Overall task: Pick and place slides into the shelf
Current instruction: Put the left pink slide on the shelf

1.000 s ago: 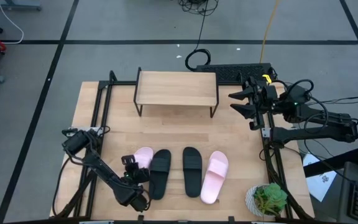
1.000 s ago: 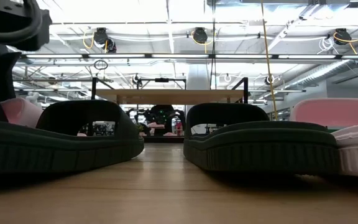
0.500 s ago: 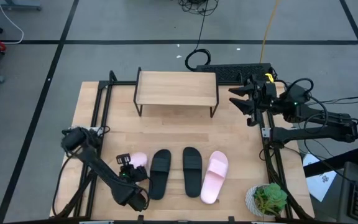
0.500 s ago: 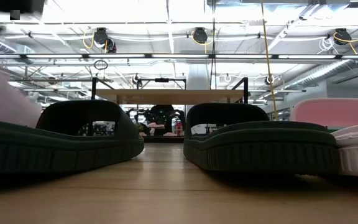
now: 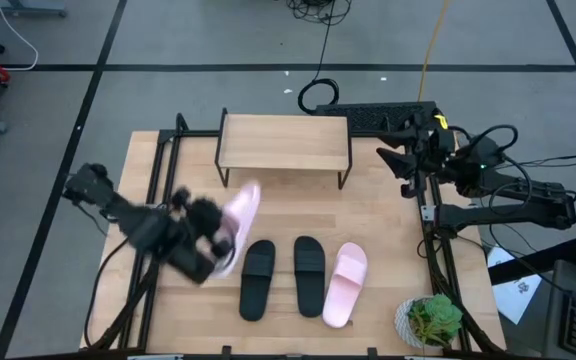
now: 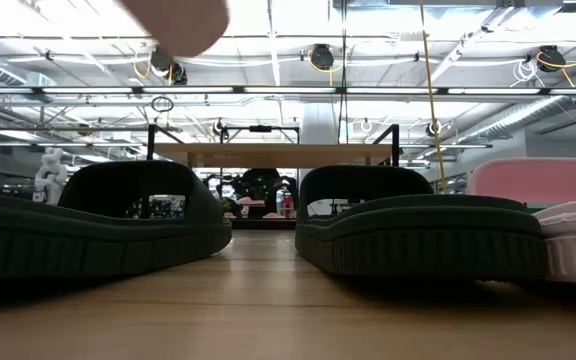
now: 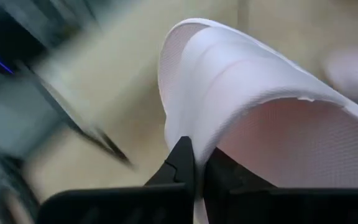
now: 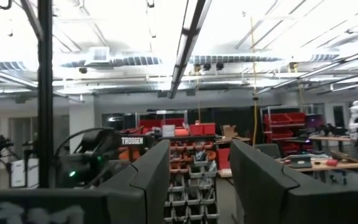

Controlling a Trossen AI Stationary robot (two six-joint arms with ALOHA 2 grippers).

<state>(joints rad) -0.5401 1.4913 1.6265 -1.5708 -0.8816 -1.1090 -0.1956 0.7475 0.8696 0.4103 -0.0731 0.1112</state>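
You are carrying a pink slide (image 5: 240, 215) in the left gripper (image 5: 211, 225), jaws pinching its edge, above the bench (image 5: 388, 240) just near-left of the shelf (image 5: 284, 142). Next you'll need to swing it far and right, clearing the shelf's front edge. Two black slides (image 5: 258, 280) and another pink one (image 5: 344, 283) are waiting nearer. The right gripper (image 5: 400, 160) is hanging spread at far right.

We note light-wood bench (image 5: 378, 215), shelf (image 5: 283, 142) standing at its far edge, two black slides (image 5: 257, 279) side by side near front, pink slide (image 5: 343, 284) just beside them, potted plant (image 5: 430, 321) at front right corner.
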